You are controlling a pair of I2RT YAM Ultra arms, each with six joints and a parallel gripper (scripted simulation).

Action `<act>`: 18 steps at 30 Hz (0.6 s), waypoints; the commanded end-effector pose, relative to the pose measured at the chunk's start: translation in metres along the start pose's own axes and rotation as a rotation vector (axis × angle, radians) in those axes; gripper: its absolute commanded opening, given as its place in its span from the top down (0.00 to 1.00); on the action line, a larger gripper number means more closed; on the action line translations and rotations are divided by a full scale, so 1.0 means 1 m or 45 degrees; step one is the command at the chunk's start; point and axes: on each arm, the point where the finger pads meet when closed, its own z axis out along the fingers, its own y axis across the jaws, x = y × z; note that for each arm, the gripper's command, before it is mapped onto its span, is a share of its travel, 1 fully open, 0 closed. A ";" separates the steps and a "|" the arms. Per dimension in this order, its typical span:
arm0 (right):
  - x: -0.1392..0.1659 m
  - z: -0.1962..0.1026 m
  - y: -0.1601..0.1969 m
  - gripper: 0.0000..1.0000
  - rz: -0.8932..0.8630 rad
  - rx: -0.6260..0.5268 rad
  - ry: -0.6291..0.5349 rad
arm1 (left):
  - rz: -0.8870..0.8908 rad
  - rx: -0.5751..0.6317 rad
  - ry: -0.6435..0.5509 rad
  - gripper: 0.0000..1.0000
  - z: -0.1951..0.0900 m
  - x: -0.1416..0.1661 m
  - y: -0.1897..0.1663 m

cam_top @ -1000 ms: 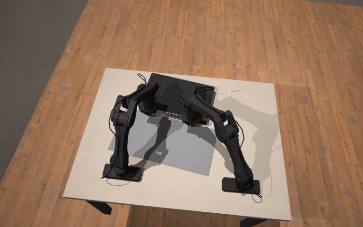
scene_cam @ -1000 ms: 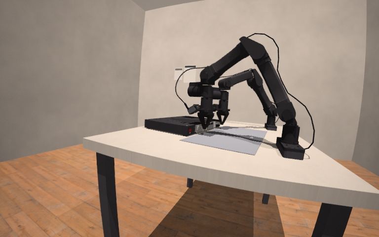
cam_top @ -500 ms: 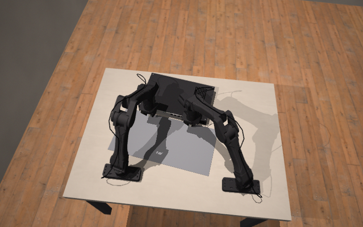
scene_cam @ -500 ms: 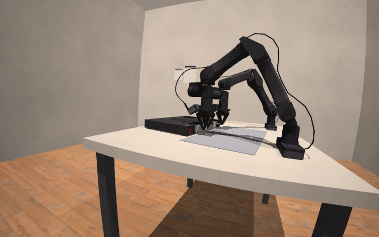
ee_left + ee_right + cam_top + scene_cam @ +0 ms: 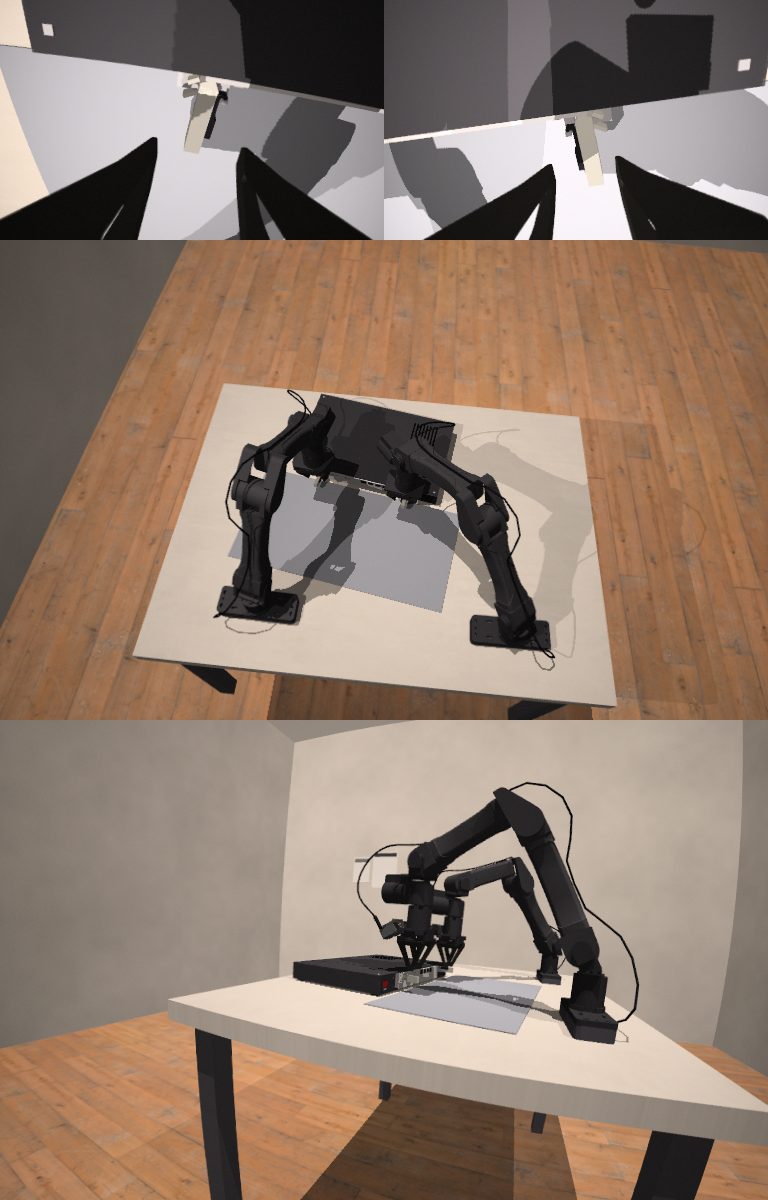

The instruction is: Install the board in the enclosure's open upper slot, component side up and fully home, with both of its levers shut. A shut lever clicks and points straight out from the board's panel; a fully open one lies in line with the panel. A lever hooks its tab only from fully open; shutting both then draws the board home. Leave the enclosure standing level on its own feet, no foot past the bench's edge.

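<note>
Beside the enclosure [image 5: 362, 449] [image 5: 339, 974] — a grey mat [image 5: 390, 562] [image 5: 464, 1008]; both arms' fingers part open.

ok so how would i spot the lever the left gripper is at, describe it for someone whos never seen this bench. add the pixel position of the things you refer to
Find the flat black enclosure [image 5: 362, 452] [image 5: 339, 974] on the pale table. Along its edge facing the grey mat [image 5: 396, 573] [image 5: 464, 1008], two pale levers stick out. Yours is the one by the left gripper [image 5: 197, 143], farther from the enclosure's slatted vent [image 5: 424, 434] than its twin [image 5: 588, 145].
</note>
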 end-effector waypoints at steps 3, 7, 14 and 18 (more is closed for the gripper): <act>-0.009 -0.025 -0.002 0.59 0.025 -0.025 -0.046 | -0.010 -0.007 -0.052 0.36 -0.036 -0.008 0.006; -0.006 -0.033 -0.001 0.59 0.026 -0.024 -0.044 | -0.006 -0.007 -0.052 0.36 -0.062 -0.006 0.003; -0.006 -0.048 0.000 0.36 0.029 -0.006 -0.029 | -0.001 -0.012 0.014 0.36 -0.042 0.001 -0.001; -0.002 -0.052 -0.001 0.36 0.025 0.033 0.000 | -0.001 -0.011 0.010 0.36 -0.043 0.001 -0.001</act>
